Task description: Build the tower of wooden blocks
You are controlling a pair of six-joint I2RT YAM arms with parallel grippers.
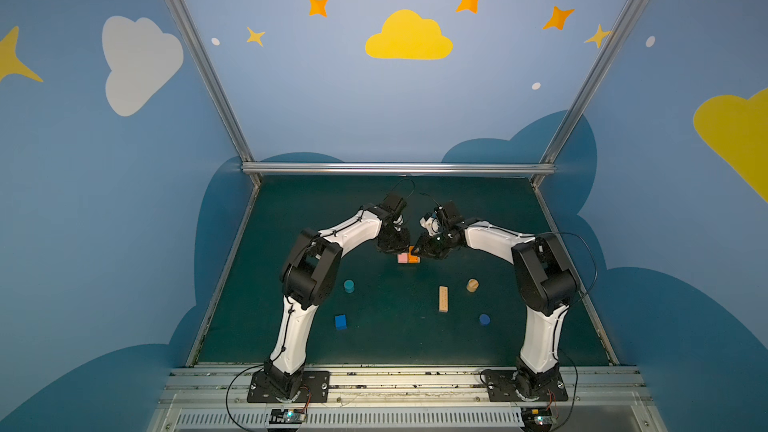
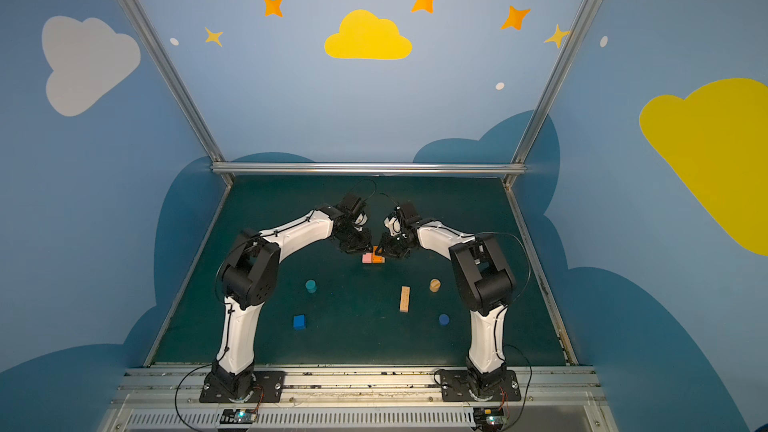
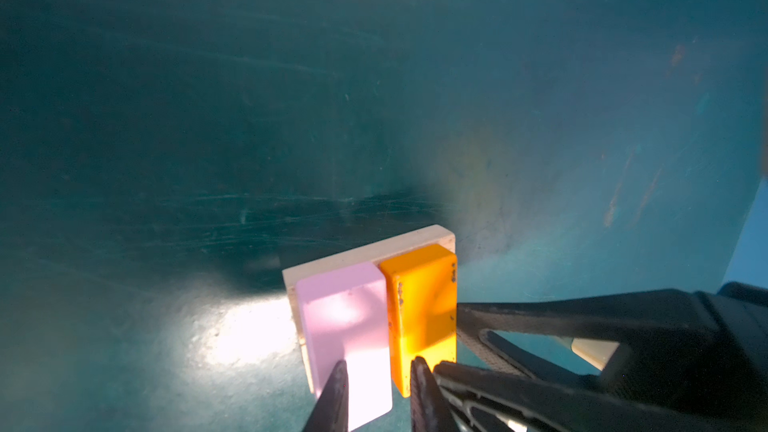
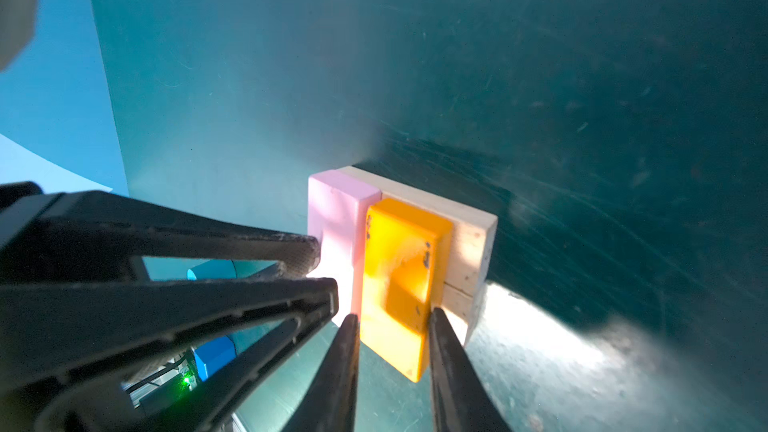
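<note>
**Both grippers meeting at a two-layer block stack**

I am looking down at a dark green table (image 1: 395,347). The wood block tower (image 1: 412,259) is sitting near its middle, between the two arms. It is only two layers high. Two tan base bars (image 4: 465,243) are lying side by side, and a pink bar (image 3: 340,313) and an orange bar (image 4: 399,268) are lying across them, touching along their long sides.

The right gripper (image 4: 392,317) is pinching the orange bar across its narrow width, at the end that overhangs the base. The left gripper (image 3: 378,363) is straddling the pink bar's near end with its jaws narrowly parted. I cannot tell whether its pads are actually pressing.

A third tan bar (image 1: 443,299), a teal cylinder (image 1: 349,285), a tan cylinder (image 1: 472,285), a dark-blue cylinder (image 1: 484,319) and a blue cube (image 1: 340,321) are waiting loose, well apart, nearer the arm bases.

I am judging these blocks light and rigid. Their glossy painted faces are probably slick. Nothing is fixing the layers together, so a sideways nudge could slide them. I am favouring a hold across the flat long sides, and across the curved sides for the cylinders.
</note>
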